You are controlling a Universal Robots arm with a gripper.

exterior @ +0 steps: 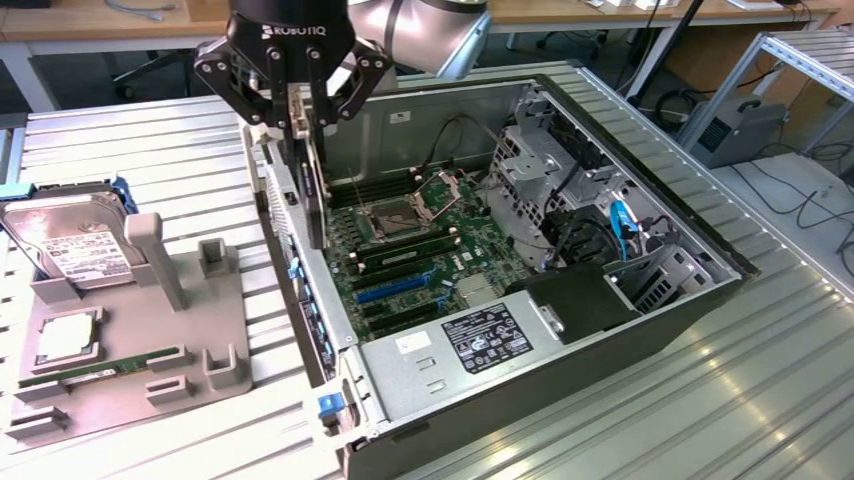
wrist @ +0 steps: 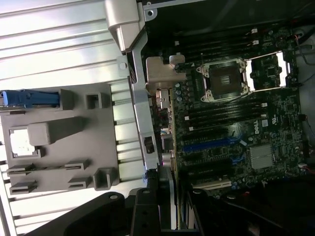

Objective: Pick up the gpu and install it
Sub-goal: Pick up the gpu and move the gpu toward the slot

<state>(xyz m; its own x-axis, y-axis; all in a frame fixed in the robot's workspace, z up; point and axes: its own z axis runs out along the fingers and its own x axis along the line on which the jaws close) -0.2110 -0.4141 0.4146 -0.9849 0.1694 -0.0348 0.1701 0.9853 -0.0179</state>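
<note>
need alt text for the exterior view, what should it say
A robot arm's gripper holds the gpu on edge, hanging upright above the motherboard of an open computer case. On the exterior view's left, a grey holder carries a hard drive and a green memory stick.

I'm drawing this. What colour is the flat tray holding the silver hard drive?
Grey. The flat moulded tray shows best in the exterior view.

Arm (exterior: 427, 35) cut by top edge, drive label (exterior: 83, 255) unreadable, gpu (exterior: 315, 200) top inside claw (exterior: 304, 122)
</note>
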